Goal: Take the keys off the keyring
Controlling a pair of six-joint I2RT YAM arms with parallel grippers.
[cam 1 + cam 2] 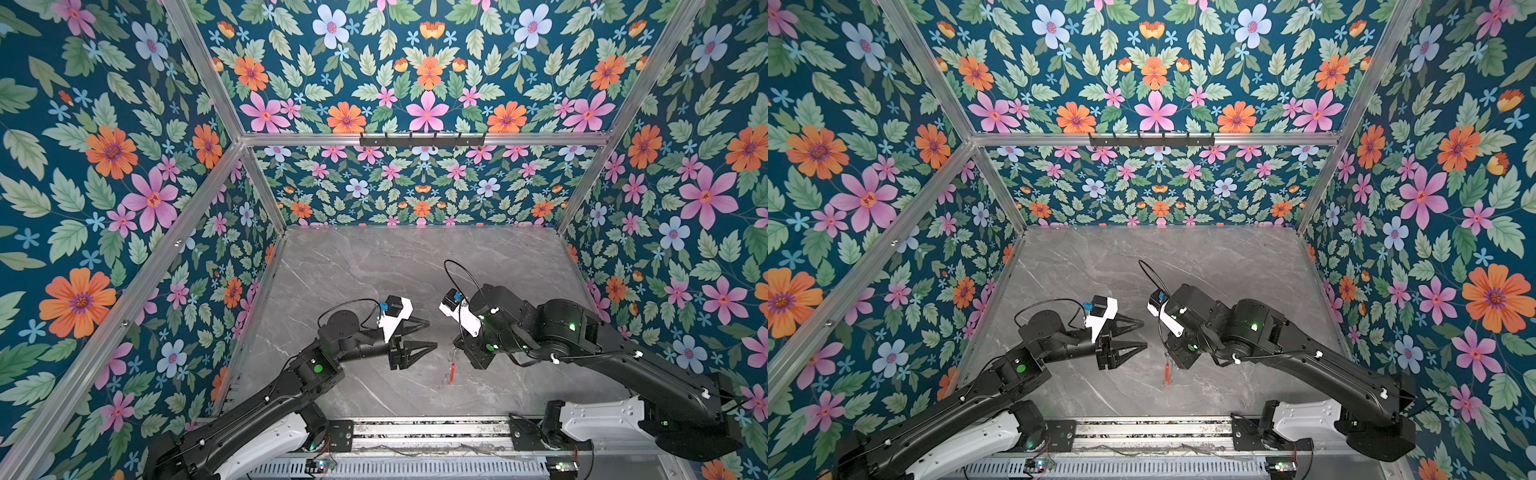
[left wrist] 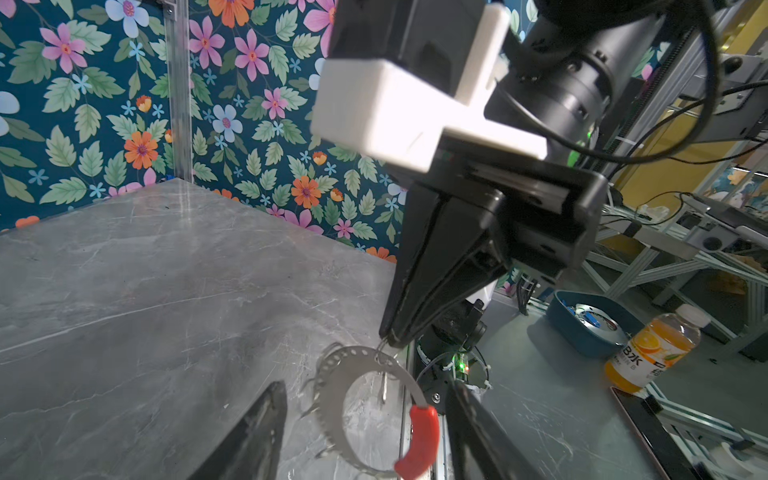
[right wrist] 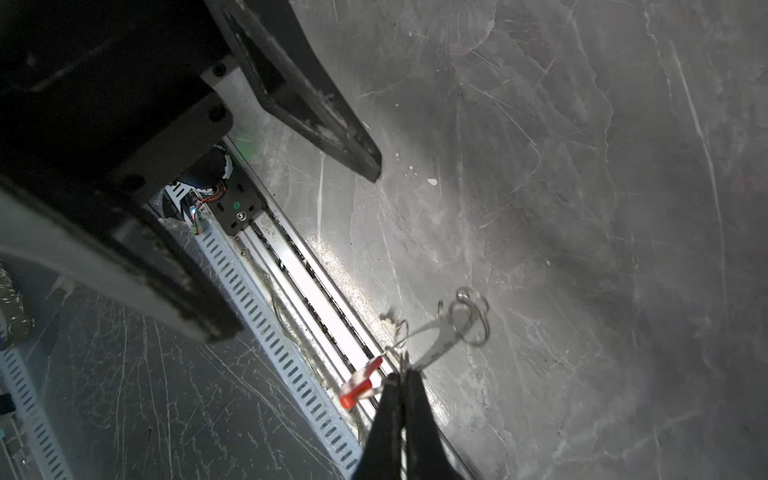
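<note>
- Worktop point(image 1: 374, 266): grey marble-patterned slab inside an enclosure of floral panels; 2 arms reach in from its near edge.
- Left end effector point(image 1: 430, 334): released, its 2 black fingers spread apart and pointing toward the middle of the worktop, holding nothing. In both top views it sits near the centre, apart from the keyring.
- Right end effector point(image 2: 388, 343): clenched, fingertips pressed together and pointing down at the worktop. In the left wrist view the tips pinch a thin wire loop at the top of the keyring.
- Keyring point(image 2: 332, 399): a flat grey metal hoop with small holes along its band, hanging below the right end effector over the near middle of the worktop, close to the near edge.
- Red sleeve point(image 2: 422, 440): covers 1 arc of the hoop, on its lower side. In a top view it shows as a thin red streak point(image 1: 452, 371) just below the right end effector.
- Keys point(image 3: 442, 336): small silvery pieces with wire rings, bunched just beyond the clenched fingertips in the right wrist view; their number cannot be told.
</note>
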